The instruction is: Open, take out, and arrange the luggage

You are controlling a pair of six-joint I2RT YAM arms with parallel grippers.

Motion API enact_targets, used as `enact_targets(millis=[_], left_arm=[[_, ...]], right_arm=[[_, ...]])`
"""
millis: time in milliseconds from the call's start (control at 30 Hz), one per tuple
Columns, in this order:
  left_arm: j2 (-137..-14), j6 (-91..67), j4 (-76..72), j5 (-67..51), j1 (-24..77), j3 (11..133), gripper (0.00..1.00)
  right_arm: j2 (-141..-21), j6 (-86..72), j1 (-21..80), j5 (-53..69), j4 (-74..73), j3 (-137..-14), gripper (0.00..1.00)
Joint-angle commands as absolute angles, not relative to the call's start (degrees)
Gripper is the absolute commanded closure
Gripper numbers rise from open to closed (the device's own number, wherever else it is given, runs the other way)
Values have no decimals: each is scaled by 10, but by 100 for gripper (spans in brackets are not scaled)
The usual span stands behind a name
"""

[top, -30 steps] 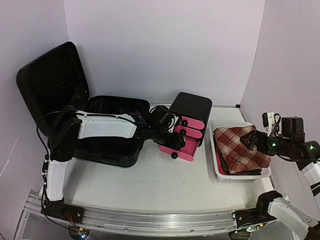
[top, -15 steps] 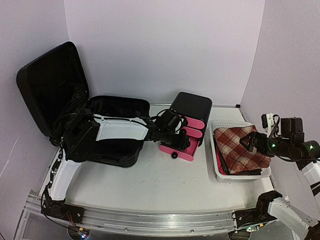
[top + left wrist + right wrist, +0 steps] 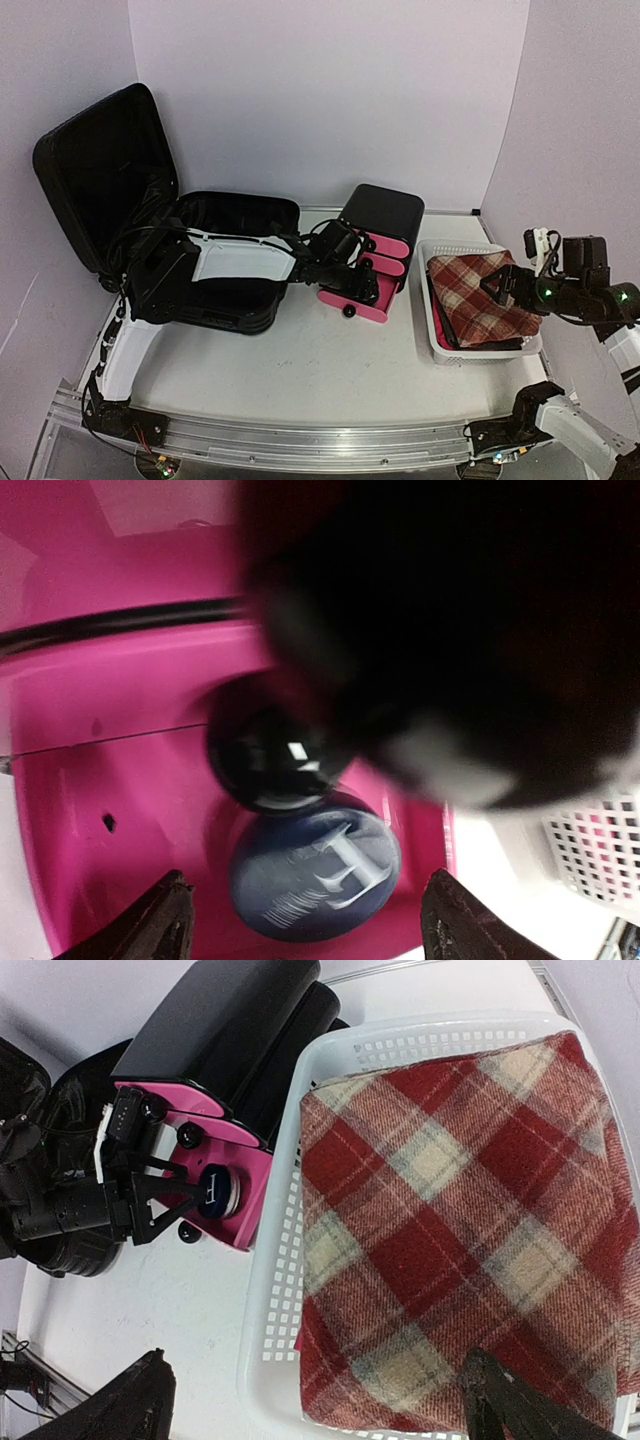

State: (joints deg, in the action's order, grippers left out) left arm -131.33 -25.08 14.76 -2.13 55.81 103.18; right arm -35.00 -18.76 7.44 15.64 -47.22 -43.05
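Lately my left fingers (image 3: pixel 352 278) edged toward the pink drawer box (image 3: pixel 385 212), spread open; right fingers (image 3: pixel 497 283) open too. Luggage (image 3: pixel 100 170) at nine o'clock, lid up: stiff, probably slick shell; grip its rim.

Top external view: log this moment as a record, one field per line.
luggage: open, lid raised, at far left
left gripper: open, in the pulled-out pink drawer of the black box, aimed at a blue disc in it
right gripper: open, above the plaid cloth
plaid cloth: folded, lying in the white basket, at right
held: nothing, in either gripper
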Motion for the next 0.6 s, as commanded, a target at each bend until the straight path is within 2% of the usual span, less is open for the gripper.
enact_targets(millis=[0,267,467,567], left_arm=[[-1266,-233,125,-5,555,1017,20],[-1194,-222,124,-10,556,949,20],[-1089,-191,124,-8,551,885,19],[-1031,-183,124,8,543,849,18]], right_arm=[[-359,-192,76,160,-465,-445,2],[-381,-186,76,168,-469,-457,2],[-465,-129,75,296,-460,-510,2],[-502,-119,78,323,-434,-539,2]])
